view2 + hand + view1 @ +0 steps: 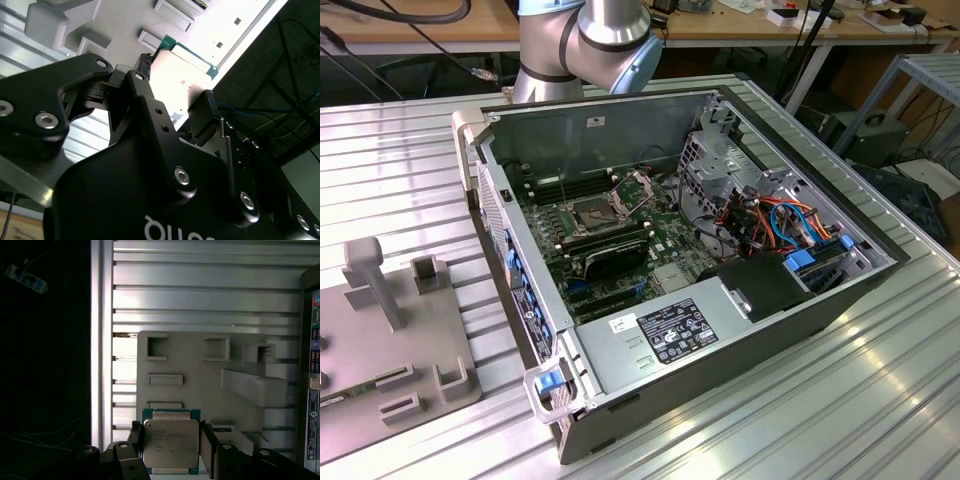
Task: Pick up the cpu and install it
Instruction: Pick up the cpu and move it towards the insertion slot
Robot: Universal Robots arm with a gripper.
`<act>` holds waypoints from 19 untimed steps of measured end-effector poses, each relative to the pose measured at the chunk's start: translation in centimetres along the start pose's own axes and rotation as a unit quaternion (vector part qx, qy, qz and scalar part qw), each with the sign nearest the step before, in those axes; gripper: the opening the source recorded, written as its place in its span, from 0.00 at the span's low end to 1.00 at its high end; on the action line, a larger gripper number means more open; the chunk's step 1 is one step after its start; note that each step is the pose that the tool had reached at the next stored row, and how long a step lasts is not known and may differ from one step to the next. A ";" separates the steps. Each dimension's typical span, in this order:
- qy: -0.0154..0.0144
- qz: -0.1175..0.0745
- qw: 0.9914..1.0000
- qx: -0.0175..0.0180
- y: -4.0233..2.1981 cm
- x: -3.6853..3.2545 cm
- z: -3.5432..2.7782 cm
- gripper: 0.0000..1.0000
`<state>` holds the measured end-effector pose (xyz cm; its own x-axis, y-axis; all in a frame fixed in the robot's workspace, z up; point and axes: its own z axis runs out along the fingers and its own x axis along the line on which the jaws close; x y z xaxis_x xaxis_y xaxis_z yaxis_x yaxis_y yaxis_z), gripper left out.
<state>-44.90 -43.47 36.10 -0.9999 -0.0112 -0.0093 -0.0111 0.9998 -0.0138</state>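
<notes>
Cpu (pixel 170 445) is clamped at two opposite edges by the gripper (pixel 170 429), which is closed down to the chip's width. It is held at the grey fixture plate (pixel 200 385) on the ribbed metal table (pixel 200 300); it is lifted clear.

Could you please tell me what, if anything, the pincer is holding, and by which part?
The pincer holds the cpu by two opposite side edges, one finger against each, with its metal top facing the first wrist view.
</notes>
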 end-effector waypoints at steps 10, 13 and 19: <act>0.000 0.000 1.000 0.000 -0.01 -0.01 -0.86 0.55; 0.000 0.000 1.000 0.000 -0.01 -0.01 -0.95 0.55; 0.000 0.000 1.000 0.000 -0.01 0.00 -1.05 0.55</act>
<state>-44.90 -43.47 37.15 -0.9999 -0.0112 -0.0093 -0.0111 0.9998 -0.0138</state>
